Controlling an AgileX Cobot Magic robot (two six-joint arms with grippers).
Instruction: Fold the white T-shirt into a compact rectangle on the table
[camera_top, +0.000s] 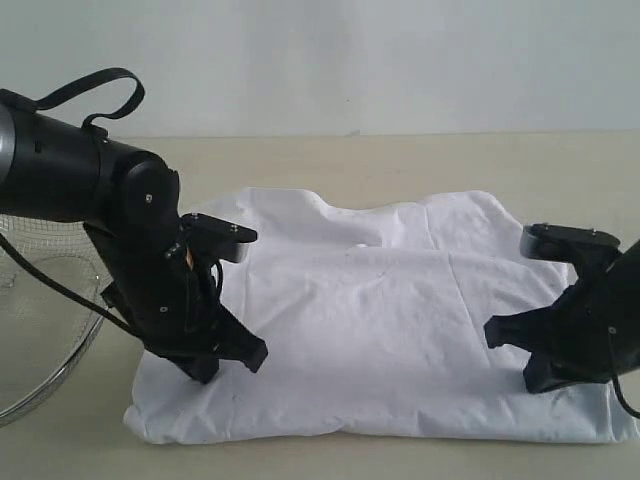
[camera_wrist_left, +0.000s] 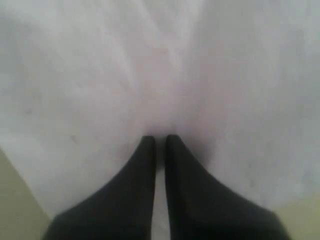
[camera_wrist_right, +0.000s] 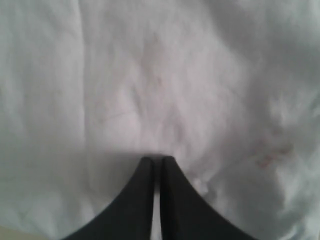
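Note:
The white T-shirt (camera_top: 390, 330) lies spread on the table (camera_top: 420, 160), plain side up, its far part folded over into a wide band. My left gripper (camera_top: 228, 365) stands on the shirt's left part, tips down on the cloth. My right gripper (camera_top: 518, 360) stands on the right part the same way. In the left wrist view the gripper (camera_wrist_left: 160, 137) is shut, tips against flat white shirt (camera_wrist_left: 150, 75). The right wrist view shows its gripper (camera_wrist_right: 157, 159) shut too, touching wrinkled shirt (camera_wrist_right: 150, 85) with faint reddish marks (camera_wrist_right: 272, 155). No fabric is lifted.
A round wire-mesh basket (camera_top: 40, 330) sits at the left edge, close beside the left arm. Bare beige tabletop runs behind the shirt and along the front edge (camera_top: 330, 460). A black strap (camera_top: 100, 95) loops above the left arm.

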